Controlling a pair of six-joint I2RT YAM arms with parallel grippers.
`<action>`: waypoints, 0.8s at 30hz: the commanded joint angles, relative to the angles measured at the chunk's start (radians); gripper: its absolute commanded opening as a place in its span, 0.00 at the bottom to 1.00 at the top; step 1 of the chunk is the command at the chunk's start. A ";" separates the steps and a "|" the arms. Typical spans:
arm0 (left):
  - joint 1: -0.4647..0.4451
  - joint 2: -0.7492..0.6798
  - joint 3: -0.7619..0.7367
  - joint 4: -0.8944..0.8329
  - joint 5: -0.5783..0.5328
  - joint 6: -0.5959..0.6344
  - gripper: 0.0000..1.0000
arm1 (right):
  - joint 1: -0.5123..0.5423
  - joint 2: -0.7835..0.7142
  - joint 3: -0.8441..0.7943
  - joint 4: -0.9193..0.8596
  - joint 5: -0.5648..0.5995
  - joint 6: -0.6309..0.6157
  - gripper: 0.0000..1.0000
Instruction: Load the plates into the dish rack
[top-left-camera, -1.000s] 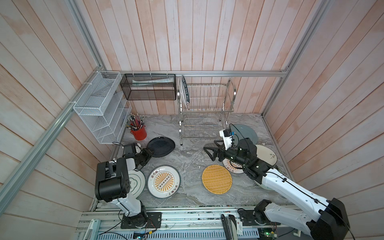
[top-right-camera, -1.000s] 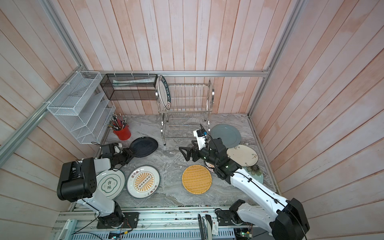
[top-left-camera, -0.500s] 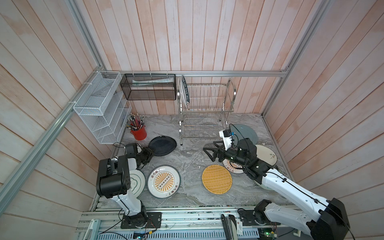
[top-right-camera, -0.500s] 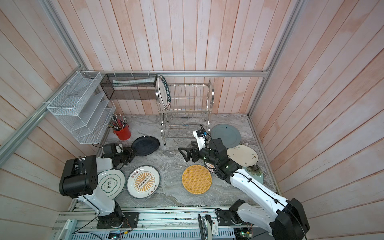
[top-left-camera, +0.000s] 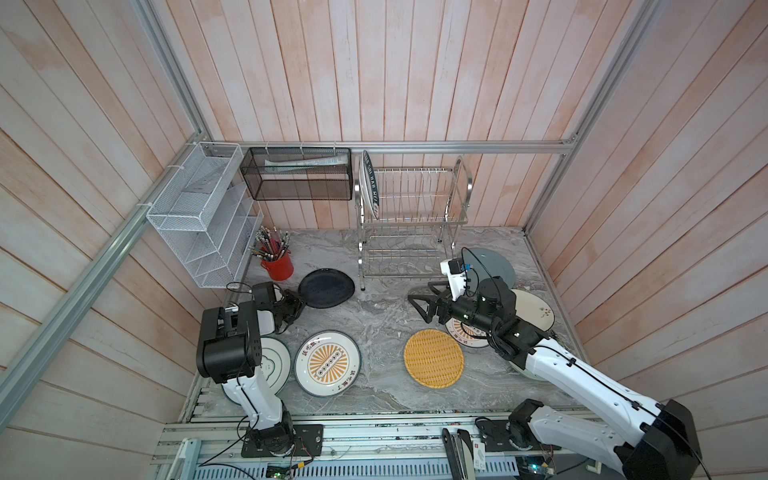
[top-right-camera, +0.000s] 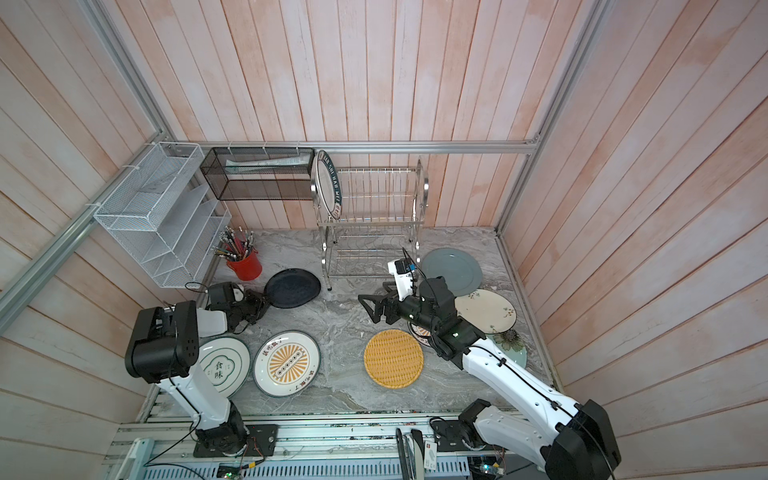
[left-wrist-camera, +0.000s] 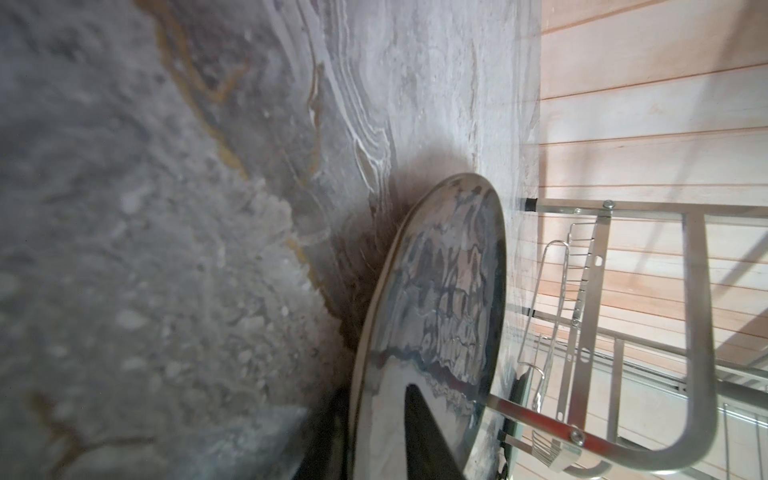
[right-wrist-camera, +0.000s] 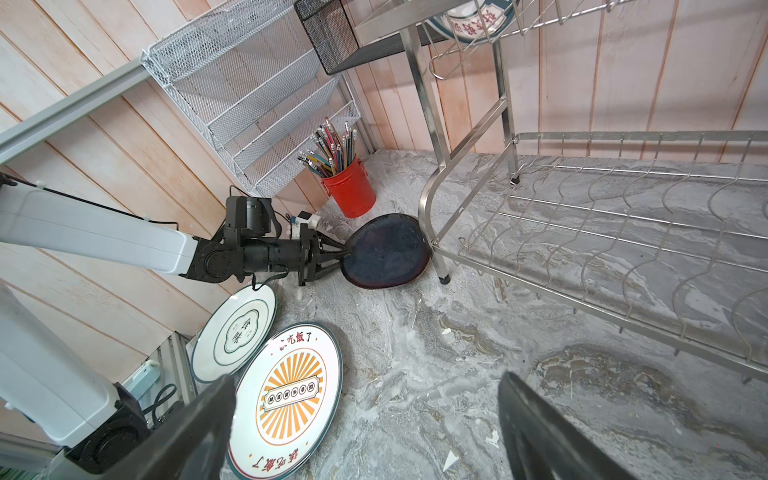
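Observation:
My left gripper (top-left-camera: 300, 305) (right-wrist-camera: 343, 253) is closing on the left rim of a black plate (top-left-camera: 326, 288) (top-right-camera: 293, 288) (left-wrist-camera: 440, 316), which lies just left of the dish rack (top-left-camera: 415, 216) (right-wrist-camera: 582, 216). One finger lies on top of the rim and the other is under it. A lettered-rim plate (top-left-camera: 370, 189) stands upright in the rack's top tier. My right gripper (top-left-camera: 419, 307) (right-wrist-camera: 365, 436) hangs open and empty over the middle of the table. Flat on the table are a sunburst plate (top-left-camera: 327, 362), a yellow woven plate (top-left-camera: 433, 358), a grey-blue plate (top-left-camera: 492, 266) and a cream floral plate (top-left-camera: 534, 313).
A white plate with a green motif (top-right-camera: 222, 370) lies partly under the left arm. A red pencil cup (top-left-camera: 277, 266) stands behind the black plate. On the left wall hangs a white mesh organiser (top-left-camera: 203, 216) and on the back wall a black mesh basket (top-left-camera: 297, 174).
The left gripper's jaws are closing onto the black plate's rim, and the plate has shifted slightly toward the rack. The right arm has stayed still.

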 joint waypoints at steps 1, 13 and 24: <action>0.003 0.065 0.013 -0.121 -0.074 0.034 0.13 | -0.005 -0.031 0.003 -0.022 0.002 0.013 0.98; 0.028 -0.166 -0.027 -0.096 0.041 0.027 0.00 | -0.006 -0.035 -0.010 -0.012 0.045 0.015 0.98; 0.102 -0.452 -0.082 -0.236 0.070 0.015 0.00 | 0.000 0.034 -0.030 0.186 0.085 -0.049 0.98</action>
